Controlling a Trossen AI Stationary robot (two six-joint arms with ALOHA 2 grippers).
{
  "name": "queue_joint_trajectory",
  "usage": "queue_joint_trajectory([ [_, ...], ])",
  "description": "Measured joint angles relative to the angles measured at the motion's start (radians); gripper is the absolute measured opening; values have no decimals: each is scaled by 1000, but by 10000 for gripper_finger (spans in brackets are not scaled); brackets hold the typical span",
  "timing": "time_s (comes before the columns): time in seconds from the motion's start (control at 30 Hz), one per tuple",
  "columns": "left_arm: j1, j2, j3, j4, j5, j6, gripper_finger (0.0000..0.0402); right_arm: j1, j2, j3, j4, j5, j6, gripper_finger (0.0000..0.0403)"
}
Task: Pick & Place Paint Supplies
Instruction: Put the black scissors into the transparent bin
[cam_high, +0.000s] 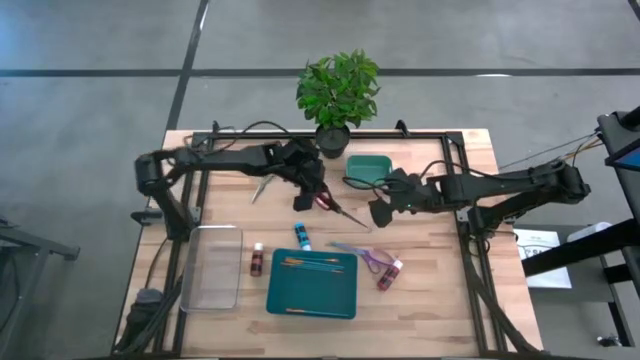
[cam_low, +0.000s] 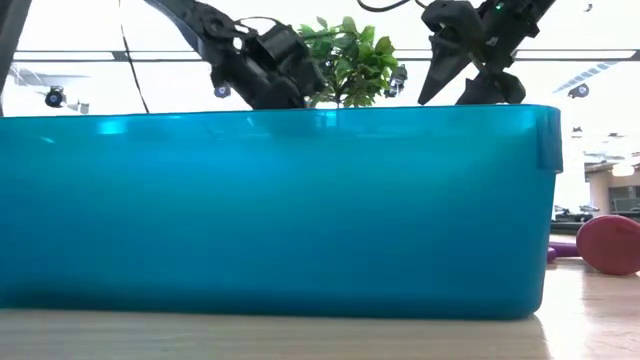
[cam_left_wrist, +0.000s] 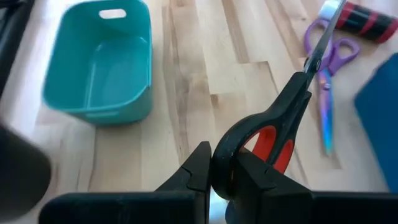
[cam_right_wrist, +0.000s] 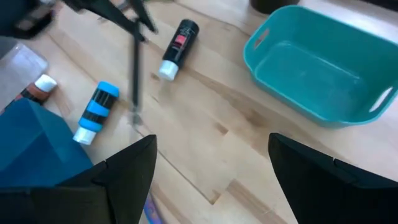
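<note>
The left gripper (cam_left_wrist: 217, 180) is clamped on the black-and-red scissors (cam_left_wrist: 273, 124), lifted over mid-table. Nearer lie the blue bottle (cam_high: 302, 237), dark red bottle (cam_high: 257, 260) and brushes (cam_high: 310, 264) on the teal tray (cam_high: 311, 297). The right gripper (cam_right_wrist: 211, 162) hangs wide open, holding nothing. Keeping the blades level should help.

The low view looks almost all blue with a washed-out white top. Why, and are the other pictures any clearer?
Low view: the teal tray stands close to the lens and fills the frame; bright room light behind leaves both arms as silhouettes. Left wrist view: the scissors in the left gripper look sharp, though a dark blur smears one corner. Right wrist view: the right gripper is open, its near fingers soft.
</note>
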Motion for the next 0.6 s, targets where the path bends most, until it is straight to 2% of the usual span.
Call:
queue_joint_trajectory([
  [0.3, -21, -177, 0, -307, -8, -87, 35, 6, -13, -6, -3, 3, -7, 302],
  [0.6, -74, -349, 0, -548, 50, -125, 35, 25, -15, -6, -2, -1, -22, 302],
])
